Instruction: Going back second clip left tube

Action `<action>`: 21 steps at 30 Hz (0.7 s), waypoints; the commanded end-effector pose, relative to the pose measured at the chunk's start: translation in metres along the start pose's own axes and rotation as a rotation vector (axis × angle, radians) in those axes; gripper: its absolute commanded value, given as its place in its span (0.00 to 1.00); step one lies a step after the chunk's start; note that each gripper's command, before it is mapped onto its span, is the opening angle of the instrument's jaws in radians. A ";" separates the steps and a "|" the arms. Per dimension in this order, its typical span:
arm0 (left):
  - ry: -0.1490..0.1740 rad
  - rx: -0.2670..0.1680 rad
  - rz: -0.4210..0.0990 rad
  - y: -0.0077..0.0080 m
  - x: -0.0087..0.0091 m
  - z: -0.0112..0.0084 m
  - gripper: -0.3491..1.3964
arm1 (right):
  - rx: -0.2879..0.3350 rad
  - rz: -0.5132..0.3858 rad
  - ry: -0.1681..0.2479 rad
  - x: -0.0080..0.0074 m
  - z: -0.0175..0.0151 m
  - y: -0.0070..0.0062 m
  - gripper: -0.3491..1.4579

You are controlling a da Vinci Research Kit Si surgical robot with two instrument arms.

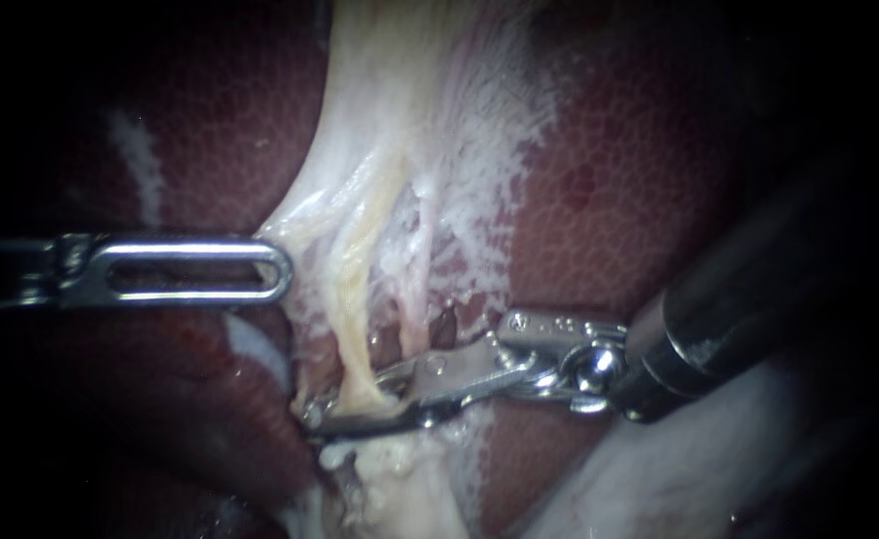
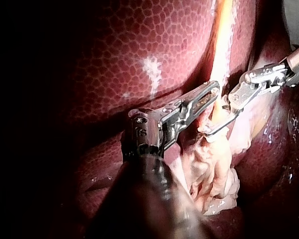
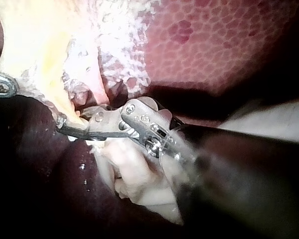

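The right instrument (image 1: 344, 399) has its jaws parted astride the lower end of the yellowish left tube (image 1: 351, 299), lying crosswise to the tube's length; backing out likely means sliding rightward off it. No clip is discernible. The left instrument (image 1: 277, 269) sits on the tube's far side

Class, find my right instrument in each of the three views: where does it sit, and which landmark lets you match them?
Endoscope view: right instrument comes from the right, tip at the yellow tube, low centre.
Left wrist view: beyond the left instrument, tip at that tube.
Right wrist view: own instrument, tip at the tube.
Shared landmark: the yellow tube.
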 end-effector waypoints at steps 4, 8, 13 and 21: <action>0.000 0.000 0.000 0.0000 0.0001 0.0001 0.00 | 0.001 0.000 0.000 0.0000 0.0000 -0.0001 0.00; -0.001 0.000 0.000 0.0000 0.0001 0.0001 0.00 | 0.001 0.000 0.000 0.0000 0.0001 -0.0001 0.00; -0.001 -0.001 0.000 0.0000 0.0001 0.0001 0.00 | 0.000 -0.005 0.001 0.0003 0.0003 -0.0002 0.21; -0.001 -0.001 0.001 0.0000 0.0003 0.0002 0.00 | -0.006 -0.257 -0.001 0.0010 0.0016 0.0002 0.50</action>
